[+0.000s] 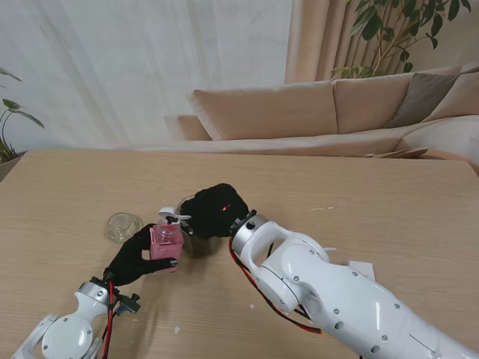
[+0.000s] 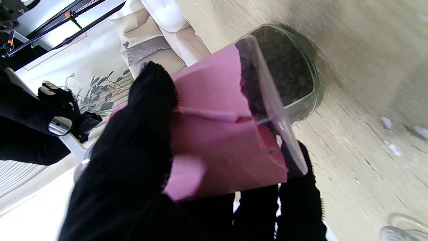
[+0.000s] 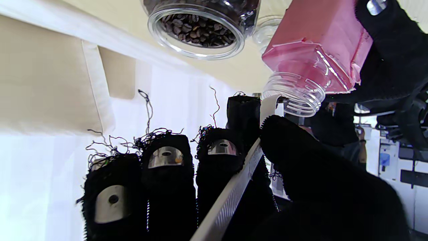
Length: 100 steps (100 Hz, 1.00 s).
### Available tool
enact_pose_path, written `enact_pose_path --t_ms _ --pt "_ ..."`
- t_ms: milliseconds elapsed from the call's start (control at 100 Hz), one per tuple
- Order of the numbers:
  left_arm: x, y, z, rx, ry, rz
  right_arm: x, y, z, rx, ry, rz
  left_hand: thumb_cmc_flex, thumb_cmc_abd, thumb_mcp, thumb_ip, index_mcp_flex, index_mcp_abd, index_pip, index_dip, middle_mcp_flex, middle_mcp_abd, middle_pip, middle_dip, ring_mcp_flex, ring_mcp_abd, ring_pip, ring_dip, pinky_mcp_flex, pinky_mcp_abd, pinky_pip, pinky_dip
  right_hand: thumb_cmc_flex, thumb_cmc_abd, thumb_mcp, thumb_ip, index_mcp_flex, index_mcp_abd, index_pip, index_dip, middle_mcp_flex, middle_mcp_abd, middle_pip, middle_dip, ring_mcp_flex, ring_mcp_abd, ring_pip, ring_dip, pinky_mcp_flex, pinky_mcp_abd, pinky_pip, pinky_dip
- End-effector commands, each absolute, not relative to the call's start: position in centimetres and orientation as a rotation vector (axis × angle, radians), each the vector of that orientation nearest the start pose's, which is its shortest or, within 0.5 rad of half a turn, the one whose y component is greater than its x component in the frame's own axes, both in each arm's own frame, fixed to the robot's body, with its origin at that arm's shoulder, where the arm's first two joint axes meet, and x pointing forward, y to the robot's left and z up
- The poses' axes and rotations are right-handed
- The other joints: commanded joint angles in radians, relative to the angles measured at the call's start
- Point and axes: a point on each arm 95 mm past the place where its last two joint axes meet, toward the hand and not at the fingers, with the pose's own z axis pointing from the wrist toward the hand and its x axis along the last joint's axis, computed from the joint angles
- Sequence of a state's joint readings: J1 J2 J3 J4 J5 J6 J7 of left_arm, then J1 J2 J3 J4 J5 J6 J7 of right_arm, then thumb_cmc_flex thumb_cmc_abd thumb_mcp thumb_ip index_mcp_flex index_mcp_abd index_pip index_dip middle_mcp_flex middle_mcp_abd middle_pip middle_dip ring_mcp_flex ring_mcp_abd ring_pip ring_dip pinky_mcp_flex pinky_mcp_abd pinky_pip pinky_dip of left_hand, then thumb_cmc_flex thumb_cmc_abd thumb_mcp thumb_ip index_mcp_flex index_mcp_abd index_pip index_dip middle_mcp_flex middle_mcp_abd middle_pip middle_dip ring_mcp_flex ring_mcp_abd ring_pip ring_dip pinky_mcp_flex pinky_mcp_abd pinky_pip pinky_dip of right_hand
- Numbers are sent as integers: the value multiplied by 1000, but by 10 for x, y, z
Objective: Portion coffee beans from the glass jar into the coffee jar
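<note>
Gripping the pink jar (image 1: 165, 244) in the left hand (image 1: 135, 260), black fingers (image 2: 133, 140) wrapped round its pink body and base, lifted clear of the tabletop (image 1: 374, 194) and tilted, clear threaded mouth (image 3: 294, 95) open and turned toward the right hand (image 1: 217, 211). Pinching a white scoop (image 3: 234, 197) in the right hand (image 3: 301, 180), thumb pressed on the ribbed handle against the fingers (image 3: 217, 150), the scoop's tip right at the rim of the pink jar's mouth; touching or just short of it, cannot tell. Standing upright on the tabletop just beside the pink jar, the glass jar (image 3: 200, 30), open and holding dark beans (image 3: 197, 31), largely hidden under the right hand in the stand view. Resting apart to the left, near the left hand, a clear round lid (image 1: 123, 225). Lying well inside the tabletop's edges, all of it, with bare wood wide open to the right and toward the far edge, a sofa (image 1: 314, 112) beyond that.
</note>
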<state>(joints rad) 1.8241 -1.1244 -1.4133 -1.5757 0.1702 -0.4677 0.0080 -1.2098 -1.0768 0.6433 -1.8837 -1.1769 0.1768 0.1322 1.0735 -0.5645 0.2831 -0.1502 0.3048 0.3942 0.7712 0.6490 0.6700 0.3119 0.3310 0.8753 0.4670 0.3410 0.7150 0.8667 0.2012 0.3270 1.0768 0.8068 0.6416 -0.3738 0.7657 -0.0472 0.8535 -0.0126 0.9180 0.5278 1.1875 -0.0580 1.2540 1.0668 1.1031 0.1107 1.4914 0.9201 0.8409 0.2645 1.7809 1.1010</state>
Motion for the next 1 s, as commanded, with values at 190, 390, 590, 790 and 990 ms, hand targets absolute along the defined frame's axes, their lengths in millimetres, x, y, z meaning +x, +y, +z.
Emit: enact_pose_path --t_ms 190,390,590,790,990 --pt "329 43 -361 -1832 934 -2263 349 197 -218 517 1729 1633 201 202 166 73 41 -163 173 78 52 -102 120 52 -30 -11 -1 -7 10 -6 23 12 20 14 16 27 17 -34 7 12 35 -48 32 8 25 -16 14 2 15 -24 178 -17" --pt "330 43 -361 -1826 933 -2273 348 196 -218 465 1714 1624 200 203 167 72 40 -163 172 77 50 -103 118 51 -31 -15 -5 -7 8 -11 15 8 19 14 13 27 16 -42 7 14 34 -52 30 9 25 -16 13 3 14 -24 180 -20" --pt "330 42 -361 -1830 931 -2274 348 196 -217 456 1709 1611 202 207 167 71 40 -163 173 77 50 -103 118 52 -30 -15 -8 -7 8 -11 14 6 19 17 13 29 16 -43 6 16 34 -55 27 11 25 -21 10 3 17 -33 180 -26" --pt "330 43 -361 -1829 930 -2275 348 193 -213 505 1689 1619 203 207 164 71 40 -162 173 76 50 -101 118 52 -30 -14 -8 -6 9 -11 14 6 17 17 13 29 16 -43 5 17 36 -59 26 12 27 -25 8 3 21 -35 183 -30" --pt "329 45 -361 -1827 924 -2276 351 182 -207 689 1670 1664 203 207 163 71 41 -164 174 76 51 -102 119 53 -30 -13 -8 -4 8 -10 12 5 20 13 16 27 16 -36 4 15 37 -50 26 14 28 -13 10 5 19 -27 186 -33"
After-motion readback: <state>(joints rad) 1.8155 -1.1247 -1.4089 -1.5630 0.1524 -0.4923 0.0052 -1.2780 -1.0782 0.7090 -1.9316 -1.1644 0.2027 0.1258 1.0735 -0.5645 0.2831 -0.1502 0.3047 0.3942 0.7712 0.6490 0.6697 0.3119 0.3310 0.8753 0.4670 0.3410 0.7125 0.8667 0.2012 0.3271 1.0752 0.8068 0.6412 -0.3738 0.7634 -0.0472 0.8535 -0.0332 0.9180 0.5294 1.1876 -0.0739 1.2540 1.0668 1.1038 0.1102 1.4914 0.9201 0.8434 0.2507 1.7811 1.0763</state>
